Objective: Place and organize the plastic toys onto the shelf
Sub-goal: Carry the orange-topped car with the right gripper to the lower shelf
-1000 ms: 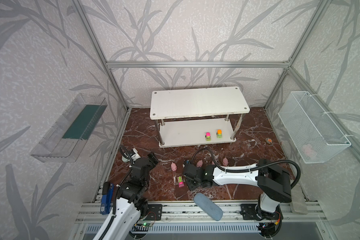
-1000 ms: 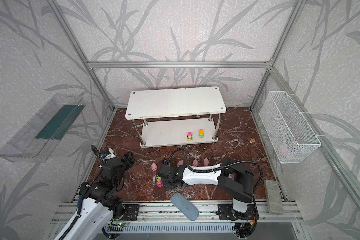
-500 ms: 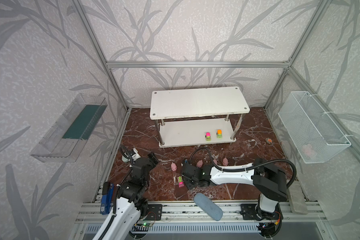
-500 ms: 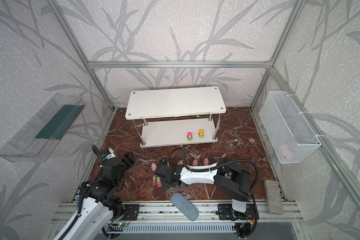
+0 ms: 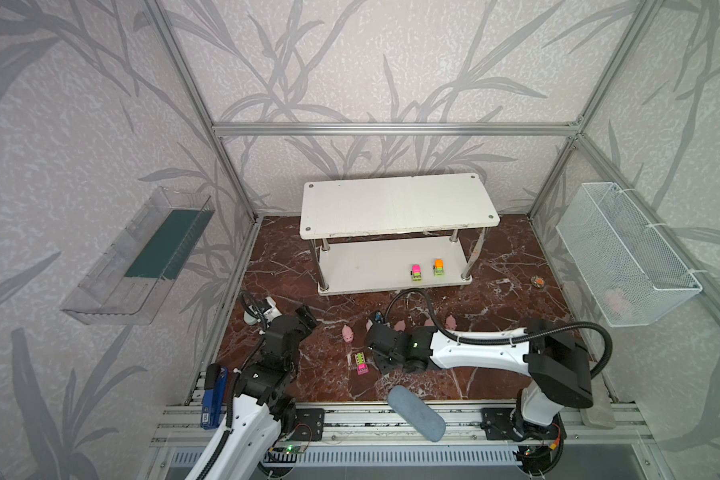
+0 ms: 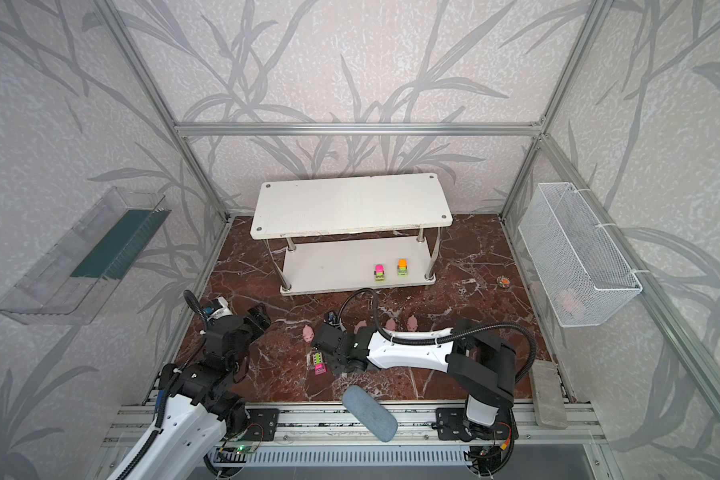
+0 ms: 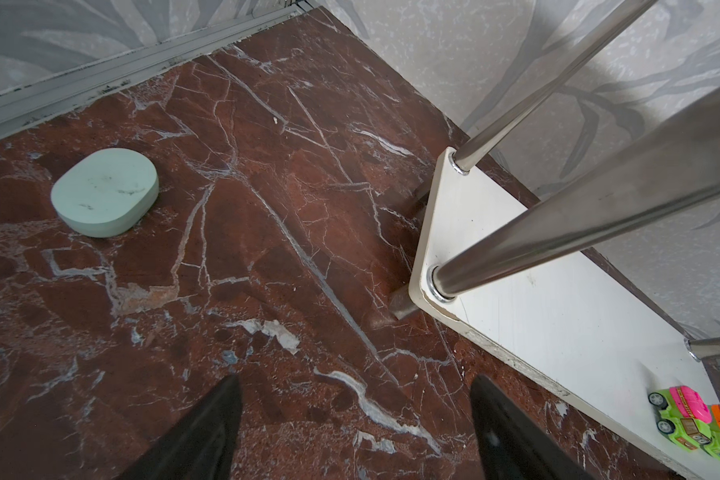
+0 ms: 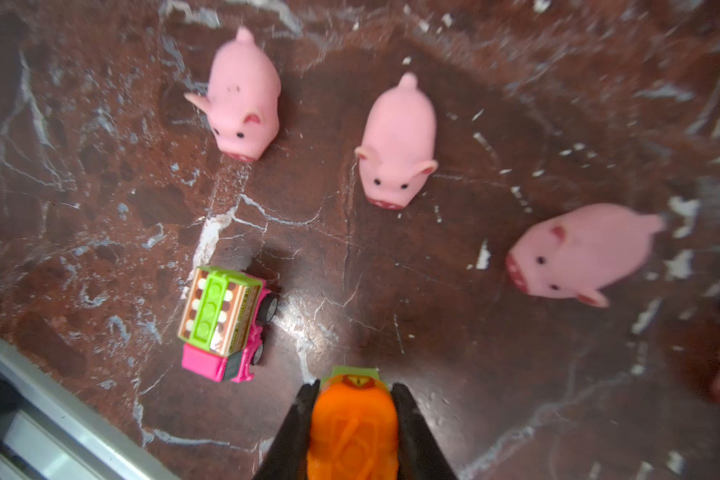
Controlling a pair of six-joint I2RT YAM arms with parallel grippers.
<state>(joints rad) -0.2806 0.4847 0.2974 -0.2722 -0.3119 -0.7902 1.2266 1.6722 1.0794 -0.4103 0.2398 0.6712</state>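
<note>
Red-brown marble floor [image 7: 267,232], leaf-patterned walls all round.

Right gripper [image 8: 352,388]: jaws narrow, clamped on the orange-top truck [image 8: 352,428], one finger on each flank. Can't tell if its wheels touch the floor.

Just beside it, clear of the fingers, the pink-cab truck [image 8: 225,324] sits on the floor. It shows in both top views too [image 5: 361,363] [image 6: 319,363], next to the right arm's head.

Past the trucks there are three pigs on the floor: first pig [image 8: 244,95], second pig [image 8: 398,141] and third pig [image 8: 582,253], all apart from each other. A pink blob is cut off at the edge of the wrist view, can't ID it. In a top view the lone pig [image 5: 348,333] stands between the two arms.

Left gripper [image 7: 356,399]: jaws wide, nothing between them, above bare floor near the left front corner of the shelf [image 5: 391,203]. The pale-green oval [image 7: 105,191] lies on the floor, well apart from it.

On the shelf's lower board, near the right front post, the shelved pink truck [image 5: 416,273] and shelved orange truck [image 5: 439,267] sit side by side.

The blue-grey pad [image 5: 416,411] lies across the front rail.
</note>
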